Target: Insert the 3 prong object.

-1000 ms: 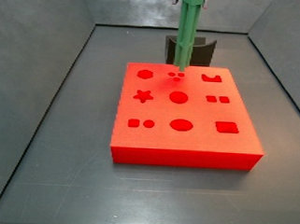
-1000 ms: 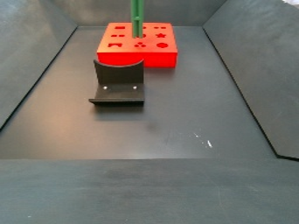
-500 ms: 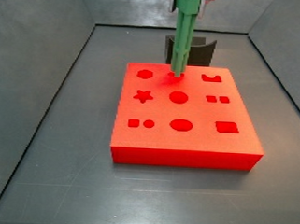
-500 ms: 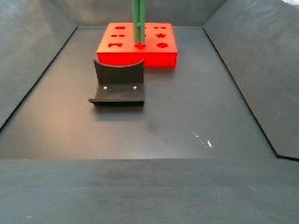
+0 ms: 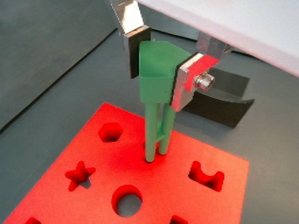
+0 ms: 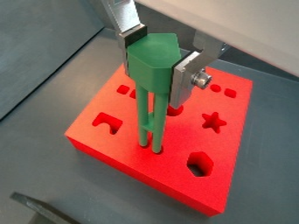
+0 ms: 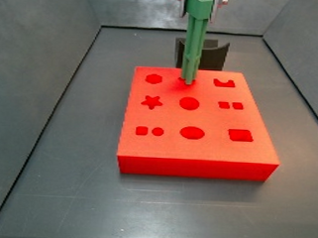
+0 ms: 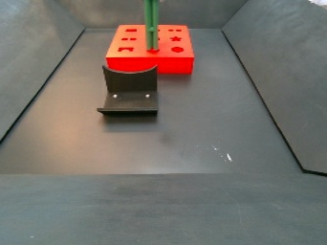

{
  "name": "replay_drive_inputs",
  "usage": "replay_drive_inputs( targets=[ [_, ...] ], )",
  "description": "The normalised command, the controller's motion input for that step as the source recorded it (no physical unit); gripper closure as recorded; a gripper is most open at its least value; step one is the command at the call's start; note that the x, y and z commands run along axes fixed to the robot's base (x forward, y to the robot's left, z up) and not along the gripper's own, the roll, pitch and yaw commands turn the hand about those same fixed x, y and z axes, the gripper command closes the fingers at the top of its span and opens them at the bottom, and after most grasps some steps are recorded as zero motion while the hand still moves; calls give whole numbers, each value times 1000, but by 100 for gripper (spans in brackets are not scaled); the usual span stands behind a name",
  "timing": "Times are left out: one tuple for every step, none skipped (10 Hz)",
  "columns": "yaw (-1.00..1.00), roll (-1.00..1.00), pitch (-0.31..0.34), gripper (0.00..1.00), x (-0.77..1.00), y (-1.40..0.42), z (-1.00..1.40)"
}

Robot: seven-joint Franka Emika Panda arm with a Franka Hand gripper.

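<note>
The pincer [image 5: 162, 63] is clenched on the head of the green peg [image 5: 156, 105], silver fingers [image 5: 193, 77] flat against both sides of the wide top. The peg hangs straight down from the grip, long axis vertical, prongs pointing at the red block [image 7: 197, 128] directly below. So the relation that matters is peg tips vs. hole: in both wrist views the prong tips are at or just into the block's top face, approx. in the middle of the row of cutouts nearest the dark bracket. In a side view the peg [image 7: 193, 38] meets the block at the far edge area, w/ the round hole [image 7: 190, 104] just nearer than the tip.

Judgement: the next move is a straight push down, and it depends on the three prongs lining up w/ the matching three-dot hole. Any twist about the vertical axis would jam the tips on the surface.

Hard to make out: the target hole itself is hidden under the prongs in both wrist views, so I can't tell if the tips are seated or only resting on top. Only two prongs show clearly; the third is prob. behind them. In the side view from the near end, the peg [image 8: 151, 24] is a thin line cut off at the frame top, pincer out of view.

The dark bracket [image 8: 129, 91] stands on the tabletop [image 8: 192, 134] apart from the block, clear of the work.
</note>
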Motion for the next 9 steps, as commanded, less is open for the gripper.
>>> replay_drive_inputs(
  targets=[
    [214, -56, -63, 100, 0, 0, -186],
    [143, -21, -59, 100, 0, 0, -211],
    [71, 0, -76, 100, 0, 0, -254],
    [0, 0, -67, 100, 0, -43, -257],
    [0, 14, -57, 100, 0, 0, -331],
    [0, 36, -51, 100, 0, 0, -371],
    [0, 94, -23, 100, 20, 0, -386],
    [-29, 161, -16, 100, 14, 0, -369],
    [-43, 163, -7, 100, 0, 0, -326]
  ],
)
